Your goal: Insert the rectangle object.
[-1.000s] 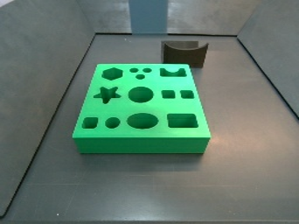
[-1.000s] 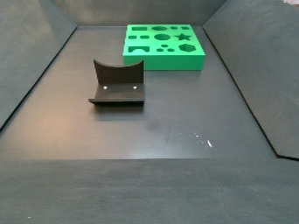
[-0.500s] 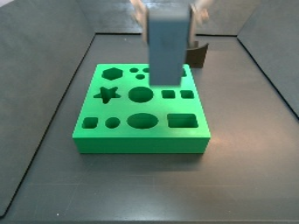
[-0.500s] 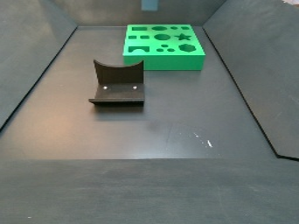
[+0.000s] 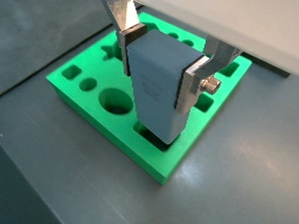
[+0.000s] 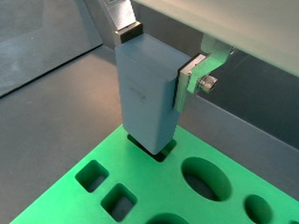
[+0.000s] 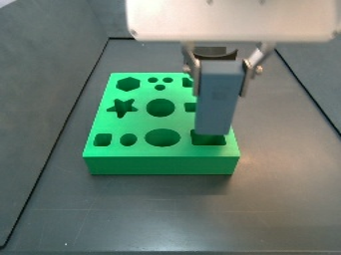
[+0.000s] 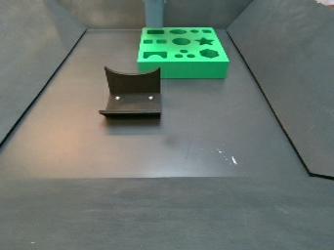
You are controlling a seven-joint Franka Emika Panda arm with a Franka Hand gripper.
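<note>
My gripper point(image 7: 220, 68) is shut on the rectangle object point(image 7: 216, 100), a tall grey-blue block held upright. It shows in both wrist views, where the silver fingers point(image 5: 193, 83) clamp its upper part point(image 5: 158, 83) point(image 6: 149, 87). Its lower end hovers just above the rectangular hole at one corner of the green board point(image 7: 120, 149). That board is also in both wrist views point(image 5: 82, 74) point(image 6: 93, 188). In a side view the block point(image 8: 154, 14) stands at the far left corner of the board point(image 8: 196, 66).
The board has several other holes, among them a star point(image 7: 123, 108), a hexagon point(image 7: 127, 82) and round ones point(image 7: 160, 107). The dark fixture point(image 8: 131, 93) stands on the grey floor apart from the board. Grey walls close in the floor.
The gripper with the block has come down from high over the board's middle to the rectangular hole at the corner, and the block's lower end is now just above that hole.
</note>
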